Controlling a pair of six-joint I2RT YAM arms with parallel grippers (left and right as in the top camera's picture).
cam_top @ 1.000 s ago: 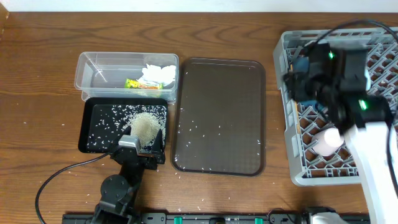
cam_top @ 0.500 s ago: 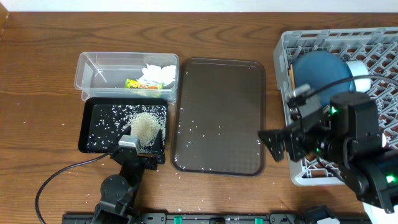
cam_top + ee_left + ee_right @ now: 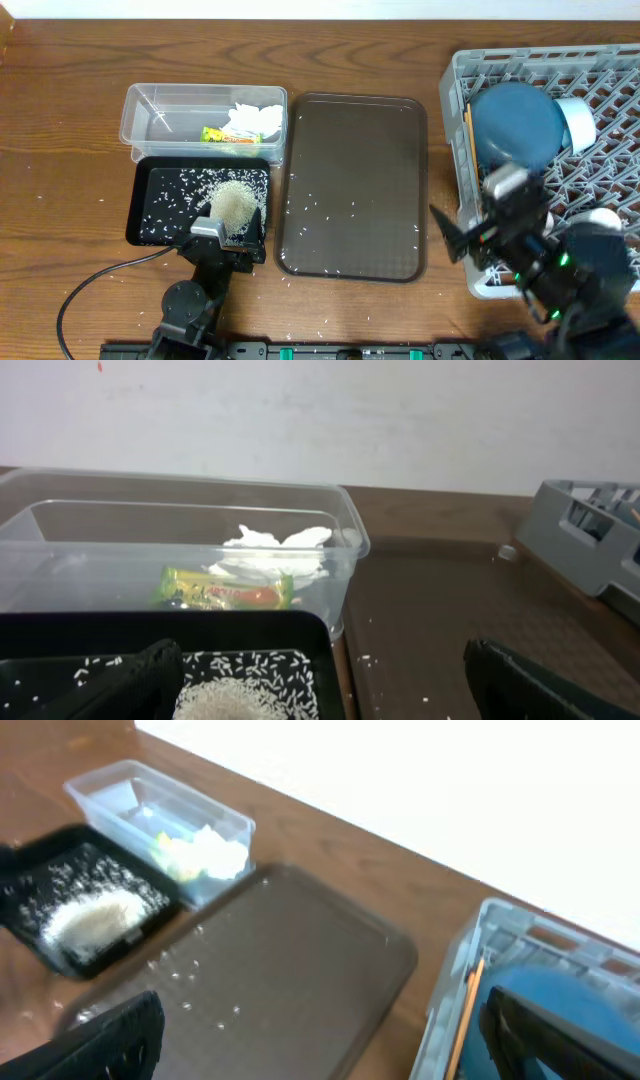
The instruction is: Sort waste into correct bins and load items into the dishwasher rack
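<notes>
Both hands are wide and empty. The right hand (image 3: 320, 1005) hangs just beside the large grey lattice rack (image 3: 460, 80), where thin wooden chopsticks (image 3: 467, 120) lean; a careless swing could knock them. The left hand (image 3: 320, 655), at the rim of the black rectangular tub (image 3: 150, 200), might spill its rice (image 3: 235, 205).

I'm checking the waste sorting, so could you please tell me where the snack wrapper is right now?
In the overhead view the snack wrapper lies inside the clear tub at left, beside the white tissue.
</notes>
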